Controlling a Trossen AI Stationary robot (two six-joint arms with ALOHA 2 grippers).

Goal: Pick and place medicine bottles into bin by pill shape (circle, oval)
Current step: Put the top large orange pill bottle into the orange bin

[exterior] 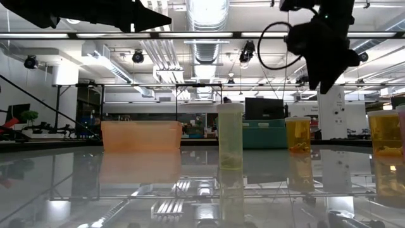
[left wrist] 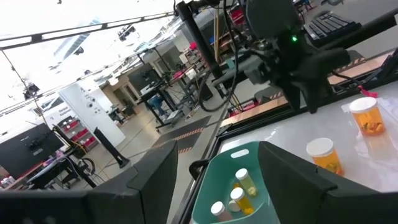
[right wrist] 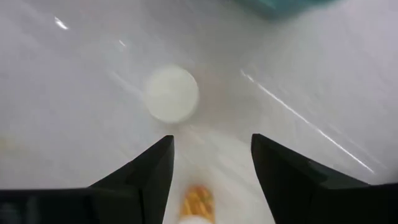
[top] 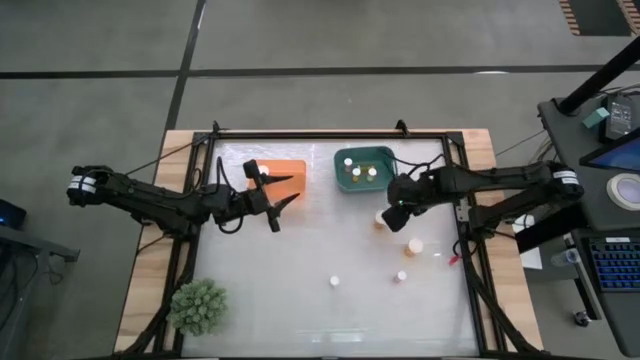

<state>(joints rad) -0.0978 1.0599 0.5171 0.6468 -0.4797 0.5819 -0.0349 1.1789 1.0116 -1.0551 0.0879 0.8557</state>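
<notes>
Just below the right gripper [top: 393, 218] stands a medicine bottle [top: 381, 218], upright on the white table [top: 300, 290]; in the right wrist view its round white cap [right wrist: 171, 93] sits just ahead of the spread fingers [right wrist: 146, 177] — nothing lies between them, so the claw is released and empty. Beyond this gripper, the teal bin [top: 345, 178] holds four small bottles [top: 357, 175]. Three more bottles stand on the table farther out from it: one amber [top: 414, 246], one tiny [top: 401, 276], one white-capped [top: 334, 282]. The left gripper [top: 285, 197] hangs above the orange bin [top: 288, 168] — its fingers parted too, carrying nothing. A green plant [top: 197, 306] sits at the table's near left corner.
</notes>
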